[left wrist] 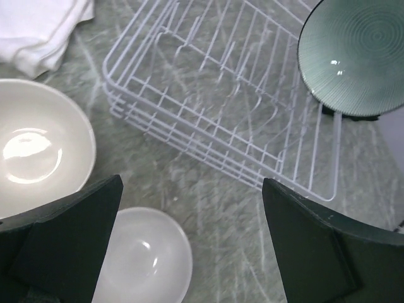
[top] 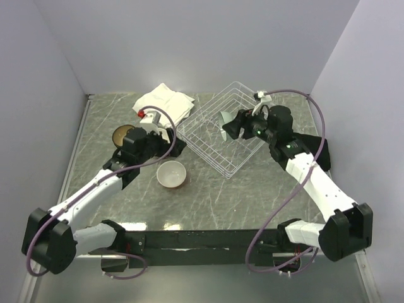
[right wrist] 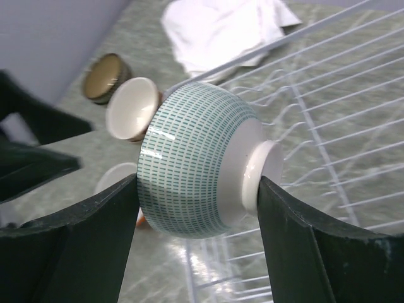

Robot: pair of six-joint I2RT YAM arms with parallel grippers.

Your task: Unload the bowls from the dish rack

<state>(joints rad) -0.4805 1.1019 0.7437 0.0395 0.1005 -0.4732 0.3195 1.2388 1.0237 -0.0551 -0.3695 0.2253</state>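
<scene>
The white wire dish rack [top: 214, 142] [left wrist: 214, 120] [right wrist: 334, 120] lies at the table's middle. My right gripper [top: 230, 126] [right wrist: 197, 184] is shut on a bowl with teal dashes outside and a green ribbed inside [top: 225, 118] [left wrist: 360, 53] [right wrist: 192, 158]. It holds the bowl on its side above the rack, one finger at the rim and one at the foot. My left gripper [top: 169, 144] [left wrist: 192, 252] hangs open left of the rack, with nothing between its fingers. Two white bowls [left wrist: 31, 151] [left wrist: 142, 259] sit on the table below it.
A brown bowl [top: 122, 134] [right wrist: 104, 77] stands at the left, with a white bowl [right wrist: 131, 107] beside it. Another white bowl [top: 171, 173] sits in front of my left gripper. A folded white cloth [top: 163, 101] [left wrist: 38, 31] lies at the back. A black cloth [top: 315, 148] lies right of the rack.
</scene>
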